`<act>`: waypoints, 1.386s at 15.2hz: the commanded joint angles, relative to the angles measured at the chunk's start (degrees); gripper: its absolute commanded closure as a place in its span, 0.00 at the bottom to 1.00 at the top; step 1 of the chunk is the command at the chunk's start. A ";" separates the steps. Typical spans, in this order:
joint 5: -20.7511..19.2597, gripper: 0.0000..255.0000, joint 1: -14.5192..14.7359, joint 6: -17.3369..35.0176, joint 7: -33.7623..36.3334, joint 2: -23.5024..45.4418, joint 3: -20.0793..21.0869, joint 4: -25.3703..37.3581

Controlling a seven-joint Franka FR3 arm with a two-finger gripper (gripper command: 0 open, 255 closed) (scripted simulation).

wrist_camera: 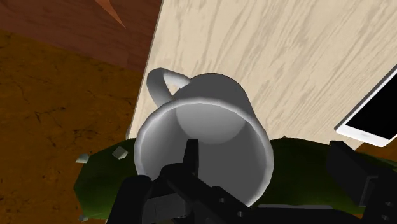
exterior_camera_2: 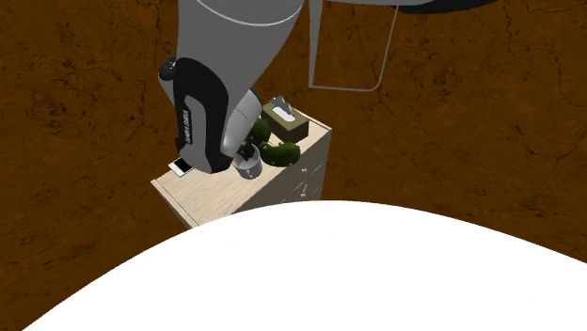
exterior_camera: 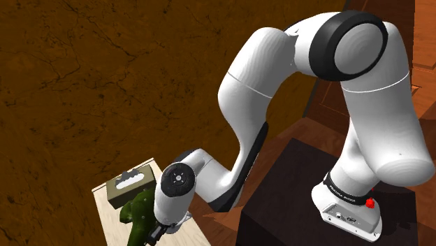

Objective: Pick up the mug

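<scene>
A plain grey mug [wrist_camera: 210, 127] stands upright on a pale wooden cabinet top [wrist_camera: 286, 57], its handle [wrist_camera: 159, 83] turned toward the top's edge. My black gripper [wrist_camera: 267, 156] hangs right over it, open. One finger [wrist_camera: 191, 156] reaches into the mug's mouth and the other [wrist_camera: 350, 168] stands outside its wall; neither presses on it. From the second exterior view the mug [exterior_camera_2: 249, 168] sits just under the gripper [exterior_camera_2: 246, 155]. In the shoulder view the gripper [exterior_camera: 159, 229] points down at the cabinet and the hand hides the mug.
A green lumpy object [wrist_camera: 102, 178] lies against the mug [exterior_camera_2: 280, 153] [exterior_camera: 140, 208]. An olive tissue box [exterior_camera_2: 285, 116] [exterior_camera: 130, 183] stands at the cabinet's far end. A white phone [wrist_camera: 372, 118] [exterior_camera_2: 179, 167] lies flat at the other end. Brown floor [exterior_camera: 84, 84] surrounds the small cabinet [exterior_camera_2: 226, 199].
</scene>
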 commanded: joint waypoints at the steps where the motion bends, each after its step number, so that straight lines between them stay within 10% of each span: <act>1: -2.13 0.00 1.21 0.99 1.88 1.85 -1.61 0.90; 3: -2.12 0.00 1.22 0.99 1.88 1.85 -1.62 0.89; 4: -2.08 1.00 1.20 0.96 1.86 1.79 -1.58 0.85; 21: 4.21 1.00 -2.50 -1.82 -3.77 -3.52 3.12 -1.51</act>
